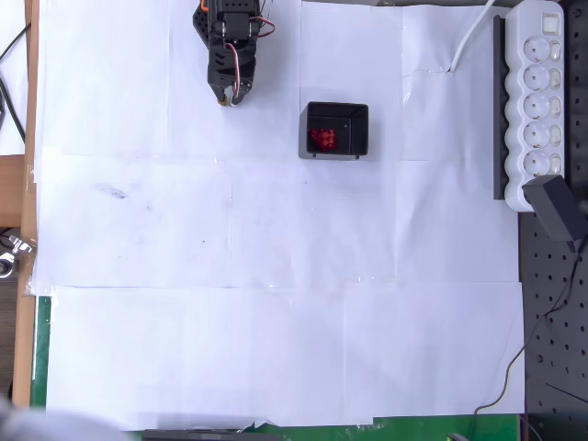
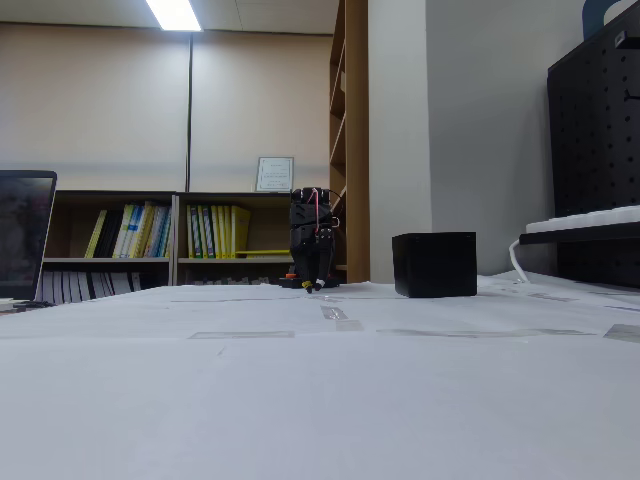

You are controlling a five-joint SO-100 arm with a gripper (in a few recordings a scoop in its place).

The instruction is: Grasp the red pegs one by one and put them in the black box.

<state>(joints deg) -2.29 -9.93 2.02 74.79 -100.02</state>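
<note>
The black box sits on the white paper at the upper middle of the overhead view, and a cluster of red pegs lies in its left half. In the fixed view the black box stands right of centre, its inside hidden. My gripper is folded back at the top of the overhead view, left of the box and well apart from it, tips pointing down at the paper. In the fixed view the gripper hangs just above the table. Its jaws look closed with nothing between them.
A white power strip on a black rail runs down the right edge, with a black plug and cables. A black pegboard lies at the lower right. White paper sheets cover the table.
</note>
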